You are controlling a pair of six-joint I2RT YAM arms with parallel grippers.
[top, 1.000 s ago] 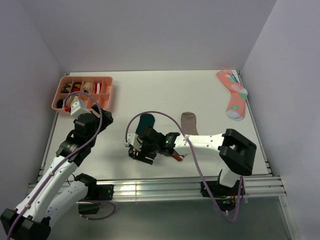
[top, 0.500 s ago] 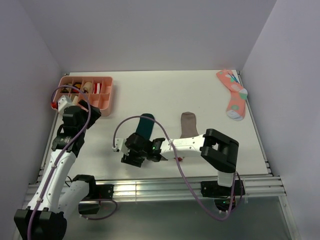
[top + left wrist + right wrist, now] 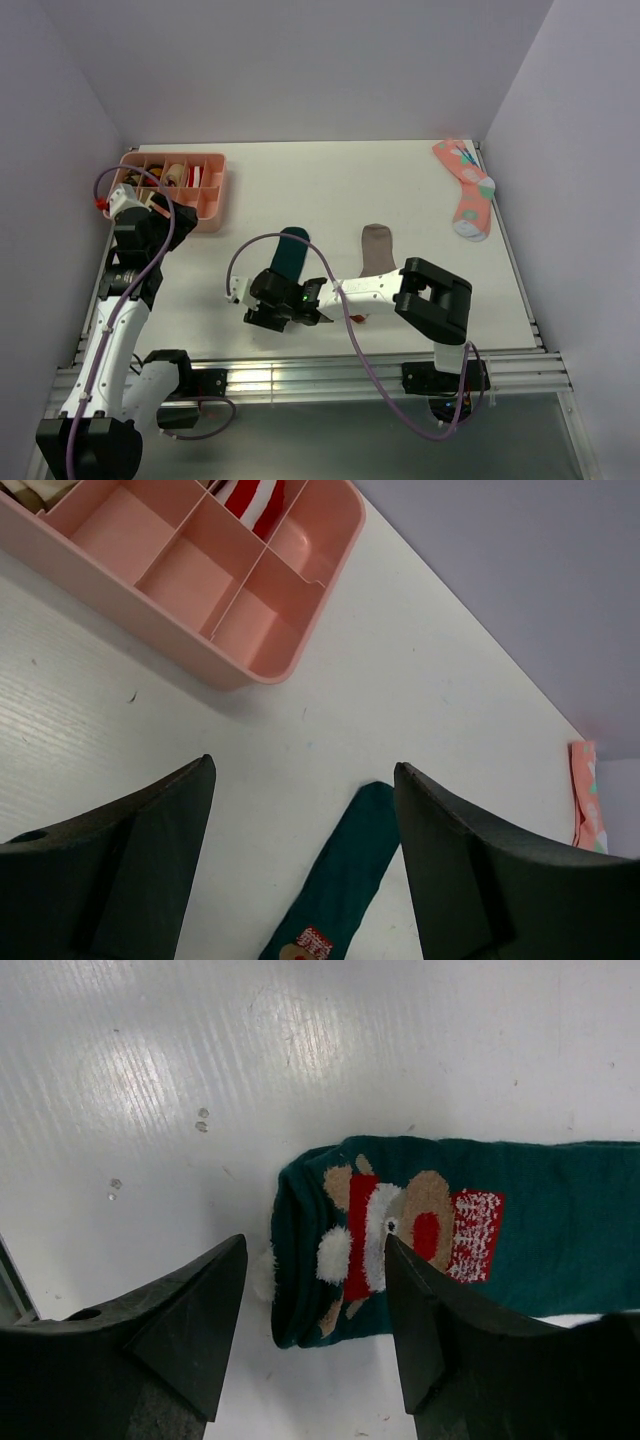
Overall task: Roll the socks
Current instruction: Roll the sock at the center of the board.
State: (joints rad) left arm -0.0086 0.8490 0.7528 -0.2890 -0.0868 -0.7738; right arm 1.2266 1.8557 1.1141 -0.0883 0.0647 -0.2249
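Records right gripper (image 3: pixel 315 1260) displaced leftward, jaws apart, now above bear-motif cuff of dark green sock (image 3: pixel 540 1220), flat near table (image 3: pixel 330 180) front. Notes left gripper (image 3: pixel 302 770) withdrawn towards pink tray (image 3: pixel 215 200), jaws apart, empty. Finds taupe sock (image 3: pixel 376 248) flat alongside. Judges rolling not begun; cuff grasp likely next.
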